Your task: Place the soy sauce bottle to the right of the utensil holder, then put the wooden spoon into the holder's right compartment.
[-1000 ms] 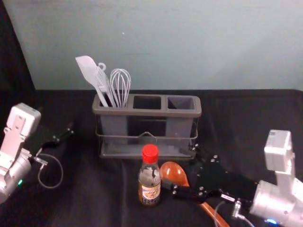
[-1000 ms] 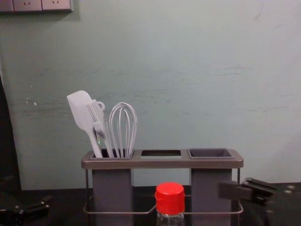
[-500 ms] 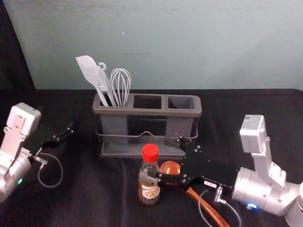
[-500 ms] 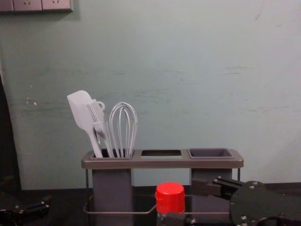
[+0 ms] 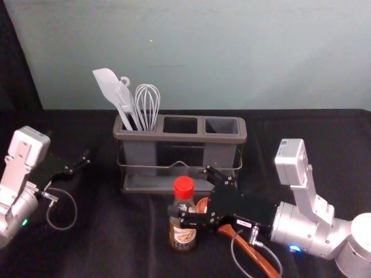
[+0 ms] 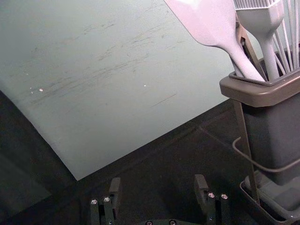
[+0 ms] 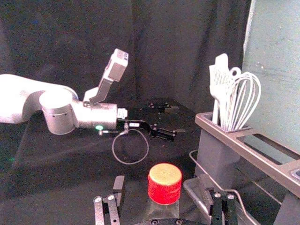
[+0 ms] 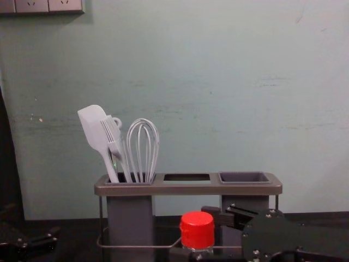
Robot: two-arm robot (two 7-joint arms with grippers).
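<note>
Has right gripper (image 7: 161, 178) open around the bottle (image 5: 184, 236), upright before the holder (image 5: 191, 137); likely rigid, slick, fairly weighty, so best squeezed mid-body. Has left gripper (image 6: 158, 180) open, idle, left of the holder.

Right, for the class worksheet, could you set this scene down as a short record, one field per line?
holder: upright utensil holder, three openings in a row
left compartment: white spatula, brush and whisk
right compartment: no utensil standing in it
bottle: soy sauce bottle, red-capped, upright in front of the holder
spoon: wooden spoon, lying to the bottle's right, partly hidden
right gripper: open, fingers either side of the bottle
left gripper: open, left of the holder
</note>
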